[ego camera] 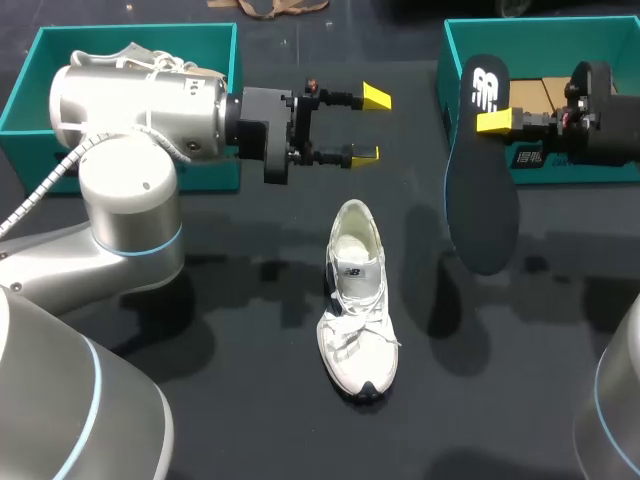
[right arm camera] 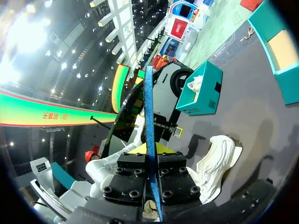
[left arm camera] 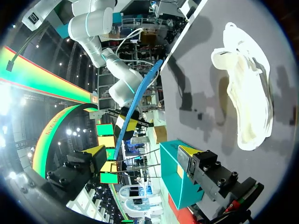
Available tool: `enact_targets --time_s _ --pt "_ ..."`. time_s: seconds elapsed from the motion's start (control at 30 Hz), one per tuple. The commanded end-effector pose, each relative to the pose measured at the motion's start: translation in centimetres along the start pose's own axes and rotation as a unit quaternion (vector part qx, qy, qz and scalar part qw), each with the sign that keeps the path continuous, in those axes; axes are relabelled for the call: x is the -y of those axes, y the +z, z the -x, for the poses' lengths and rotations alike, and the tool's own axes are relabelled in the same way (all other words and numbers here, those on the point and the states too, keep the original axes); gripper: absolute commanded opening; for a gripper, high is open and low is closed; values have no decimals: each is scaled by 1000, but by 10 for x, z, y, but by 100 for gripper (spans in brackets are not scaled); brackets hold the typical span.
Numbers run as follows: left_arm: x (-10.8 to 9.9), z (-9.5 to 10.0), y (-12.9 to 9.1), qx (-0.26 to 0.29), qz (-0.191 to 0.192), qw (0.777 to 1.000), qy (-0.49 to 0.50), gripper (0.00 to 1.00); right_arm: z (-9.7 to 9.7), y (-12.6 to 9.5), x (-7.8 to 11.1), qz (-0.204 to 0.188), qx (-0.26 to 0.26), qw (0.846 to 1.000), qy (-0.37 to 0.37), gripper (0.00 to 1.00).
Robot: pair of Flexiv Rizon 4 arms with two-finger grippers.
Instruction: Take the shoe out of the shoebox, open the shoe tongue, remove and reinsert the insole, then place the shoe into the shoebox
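A white shoe (ego camera: 357, 300) lies on the black table (ego camera: 240, 330), toe toward me and opening toward the back; it also shows in the wrist views (left arm camera: 245, 98) (right arm camera: 215, 163). My right gripper (ego camera: 495, 121) (right arm camera: 150, 151) is shut on a dark insole (ego camera: 480, 170), held in the air to the right of the shoe, in front of the right teal shoebox (ego camera: 590, 30). The insole appears edge-on as a blue strip (right arm camera: 149, 107) (left arm camera: 135, 102). My left gripper (ego camera: 370, 125) (left arm camera: 138, 156) hangs open and empty above the table behind the shoe, pointing toward the insole.
A second teal box (ego camera: 215, 60) (right arm camera: 203, 91) at the back left holds another white shoe (ego camera: 150, 62), partly hidden by my left arm. Cardboard packing (ego camera: 555, 95) lies inside the right shoebox. Dark shadows fall on the table around the shoe.
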State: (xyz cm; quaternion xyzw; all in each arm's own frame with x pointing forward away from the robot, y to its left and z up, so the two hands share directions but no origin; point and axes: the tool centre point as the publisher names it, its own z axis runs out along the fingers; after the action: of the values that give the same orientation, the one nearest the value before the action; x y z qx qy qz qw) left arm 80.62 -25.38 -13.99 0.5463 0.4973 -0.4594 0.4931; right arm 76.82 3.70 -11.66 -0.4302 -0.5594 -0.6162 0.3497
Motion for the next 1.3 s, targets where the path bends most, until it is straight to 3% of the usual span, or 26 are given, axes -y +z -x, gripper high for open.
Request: enact_targets --time_s 0.03,0.1,0.47,0.67,0.8,1.13,1.3 --pt "7 4 -4 -1 5 1000 -1 100 18 8 -25 -16 -9 1000 18 0" --pt "8 4 -2 2 5 1000 1 100 28 13 -34 -25 -16 999 35 0" --pt "7 2 0 -8 15 1000 -5 100 28 13 -34 -25 -16 999 35 0" --pt "3 -9 14 -30 23 999 -21 100 46 36 -56 -51 3 994 98 0" --pt "-2 -16 23 -26 14 999 -28 100 59 47 -60 -76 1 988 134 0" --pt "-2 -18 25 -27 13 999 -29 100 59 47 -60 -76 1 988 134 0" --pt "-5 -22 34 -29 27 999 -32 100 70 59 -67 -60 5 979 193 0"
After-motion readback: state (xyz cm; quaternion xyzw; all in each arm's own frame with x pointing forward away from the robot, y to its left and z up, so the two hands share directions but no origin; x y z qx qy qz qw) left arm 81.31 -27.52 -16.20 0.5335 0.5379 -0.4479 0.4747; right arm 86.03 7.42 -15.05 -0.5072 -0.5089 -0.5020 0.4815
